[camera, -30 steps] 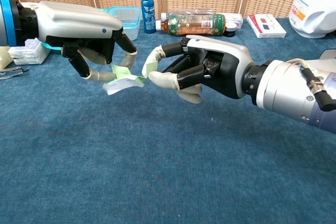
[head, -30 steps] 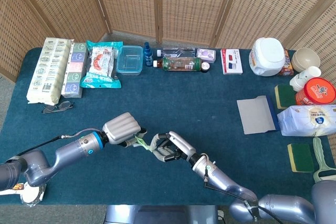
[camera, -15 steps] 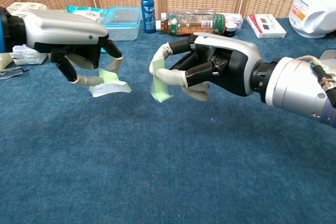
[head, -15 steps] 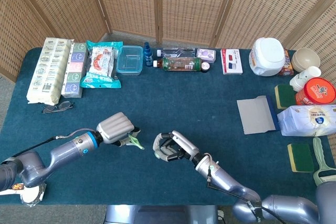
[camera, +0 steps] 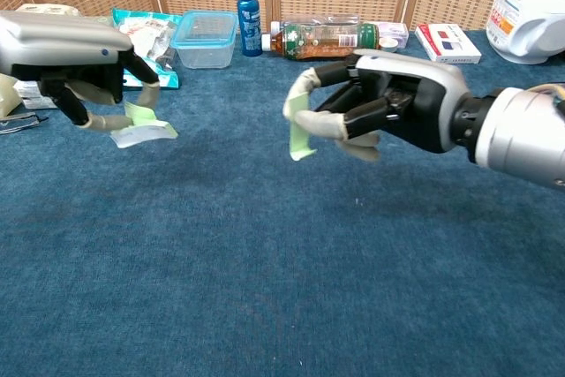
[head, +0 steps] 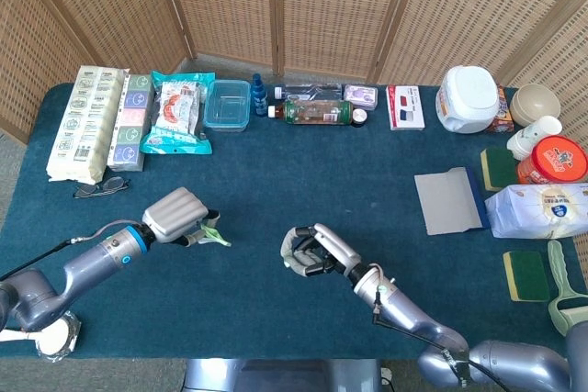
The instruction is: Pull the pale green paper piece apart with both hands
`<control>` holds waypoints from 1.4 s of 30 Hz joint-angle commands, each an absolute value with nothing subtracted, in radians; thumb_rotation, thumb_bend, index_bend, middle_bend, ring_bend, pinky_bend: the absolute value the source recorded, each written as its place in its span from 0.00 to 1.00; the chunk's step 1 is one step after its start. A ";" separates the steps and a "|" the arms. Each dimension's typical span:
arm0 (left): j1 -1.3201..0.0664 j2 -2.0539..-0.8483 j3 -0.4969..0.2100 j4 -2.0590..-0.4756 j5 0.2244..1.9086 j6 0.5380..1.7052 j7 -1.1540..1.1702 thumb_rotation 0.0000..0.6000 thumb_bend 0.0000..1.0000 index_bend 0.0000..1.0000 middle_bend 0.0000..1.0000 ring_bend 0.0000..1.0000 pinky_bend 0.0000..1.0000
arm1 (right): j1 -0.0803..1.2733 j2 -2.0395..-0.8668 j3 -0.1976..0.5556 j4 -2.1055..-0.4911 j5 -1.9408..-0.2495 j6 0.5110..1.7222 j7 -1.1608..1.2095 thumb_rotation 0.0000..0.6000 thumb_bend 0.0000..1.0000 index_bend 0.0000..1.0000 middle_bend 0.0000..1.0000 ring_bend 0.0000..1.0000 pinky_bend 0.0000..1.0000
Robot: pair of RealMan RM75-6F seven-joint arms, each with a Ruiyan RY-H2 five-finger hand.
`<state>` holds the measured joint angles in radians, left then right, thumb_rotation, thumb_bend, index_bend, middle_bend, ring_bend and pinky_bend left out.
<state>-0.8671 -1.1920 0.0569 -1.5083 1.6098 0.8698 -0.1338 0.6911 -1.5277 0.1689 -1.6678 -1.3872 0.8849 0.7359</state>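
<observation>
Holding 2 separate paper halves, left hand (camera: 75, 64) pinching one half (camera: 141, 125), right hand (camera: 375, 108) clamping the other (camera: 300, 137); tearing apparently finished, nothing remaining.

Open blue tablecloth (head: 303, 181) fills the middle of the head view, a wide band where either hand can pass freely. Obstacles line the edges: snack packs (head: 87, 121), a plastic box (head: 227, 104), a spray bottle (head: 260, 95) and a lying drink bottle (head: 317, 112) along the top; eyeglasses (head: 101, 187) at left; a grey scraper (head: 448, 201), sponges (head: 525, 274) and a tissue pack (head: 542, 210) at right.
</observation>
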 commanded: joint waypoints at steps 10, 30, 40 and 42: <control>-0.819 -1.204 0.041 -1.435 1.579 0.916 -0.145 1.00 0.45 0.65 1.00 1.00 1.00 | 0.650 -1.398 0.152 -1.629 -1.361 0.873 0.743 1.00 0.48 0.30 0.52 0.53 0.52; -0.817 -1.221 0.006 -1.468 1.519 0.869 -0.047 1.00 0.34 0.14 0.42 0.48 0.71 | 0.560 -1.293 0.139 -1.644 -1.400 0.968 0.811 1.00 0.48 0.05 0.17 0.15 0.24; -0.745 -1.176 0.004 -1.501 1.489 0.945 -0.099 1.00 0.33 0.10 0.31 0.36 0.61 | 0.505 -1.256 0.130 -1.631 -1.416 1.049 0.782 1.00 0.48 0.06 0.16 0.10 0.23; -0.714 -1.152 0.011 -1.520 1.484 0.977 -0.115 1.00 0.33 0.10 0.31 0.36 0.61 | 0.491 -1.255 0.132 -1.629 -1.412 1.076 0.740 1.00 0.48 0.07 0.17 0.10 0.23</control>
<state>-0.7403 -1.1737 0.0052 -1.5024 1.4910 0.9499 -0.0975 0.5061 -1.2588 0.1313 -1.6324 -1.4147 1.0528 0.7741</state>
